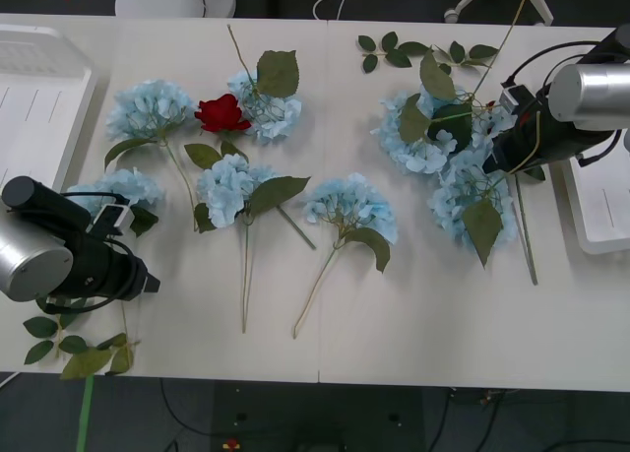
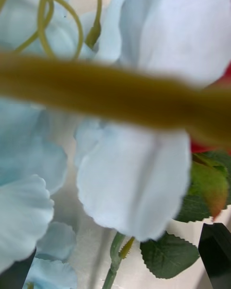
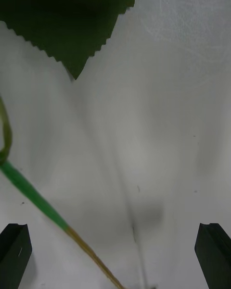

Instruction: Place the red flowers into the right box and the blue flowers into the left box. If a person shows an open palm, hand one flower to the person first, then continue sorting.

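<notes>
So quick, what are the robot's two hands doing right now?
Left gripper: open, holding nothing, low over the table by a flower stem.
Right gripper: open, down among the blue flowers.

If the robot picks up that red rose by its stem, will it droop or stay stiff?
Probably it bends somewhat: the red rose has a small bloom on a thin stem. It looks light, so lifting should be easy. Its leaves lie against a blue flower, so that might get tugged along.

blur: stem (image 2: 115, 98) across my right wrist view, unresolved | hidden: my right gripper (image 1: 489, 149) buried in blue flowers (image 1: 443, 142) | cropped: red petal (image 2: 226, 77) at frame edge
</notes>
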